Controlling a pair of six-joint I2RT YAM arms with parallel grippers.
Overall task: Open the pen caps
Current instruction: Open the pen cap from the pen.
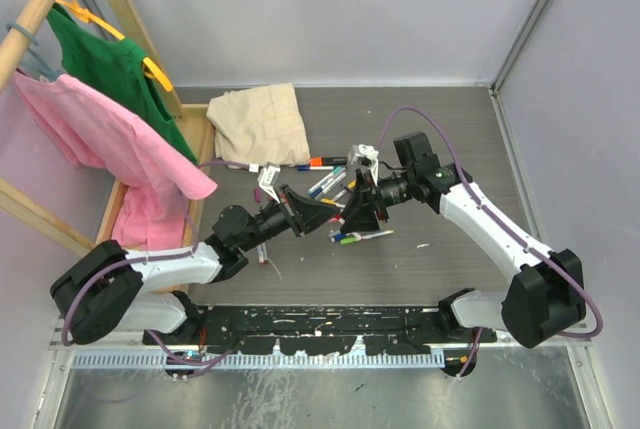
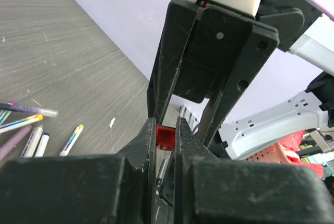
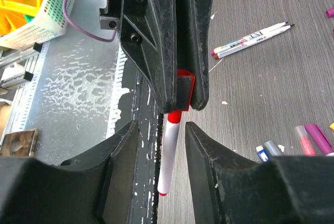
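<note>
A thin white-barrelled pen (image 3: 168, 156) with a red cap (image 3: 185, 85) hangs in the air between the two arms. My left gripper (image 2: 166, 130) is shut on the red cap (image 2: 166, 136), which shows between its fingertips. My right gripper (image 3: 162, 125) is open, its fingers on either side of the white barrel with a gap on each side. In the top view the left gripper (image 1: 333, 211) and right gripper (image 1: 354, 209) meet tip to tip over the middle of the table. The cap is still seated on the barrel.
Several loose capped pens (image 1: 335, 186) lie on the grey table behind the grippers; they also show in the left wrist view (image 2: 31, 130) and right wrist view (image 3: 250, 38). A beige cloth (image 1: 260, 124) lies just left of centre. A wooden rack (image 1: 40, 9) with green and pink shirts stands left.
</note>
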